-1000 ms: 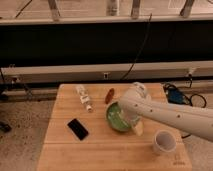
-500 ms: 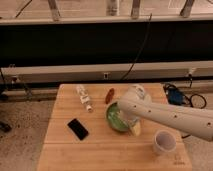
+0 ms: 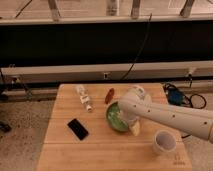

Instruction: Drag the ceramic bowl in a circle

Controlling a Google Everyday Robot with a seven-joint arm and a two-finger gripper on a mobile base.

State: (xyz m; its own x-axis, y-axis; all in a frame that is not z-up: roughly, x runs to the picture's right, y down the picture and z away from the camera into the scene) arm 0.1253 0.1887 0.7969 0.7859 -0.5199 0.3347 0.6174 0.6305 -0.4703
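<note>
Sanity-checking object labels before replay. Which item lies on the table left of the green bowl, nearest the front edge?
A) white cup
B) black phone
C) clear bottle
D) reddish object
B: the black phone lies flat to the left of the ceramic bowl, nearer the front edge than anything else on that side. The white cup stands to the bowl's right, and the gripper is at the bowl's right rim.

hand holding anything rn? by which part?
Cannot be told. The hand sits at the right rim of the ceramic bowl, but the arm hides any contact.
</note>
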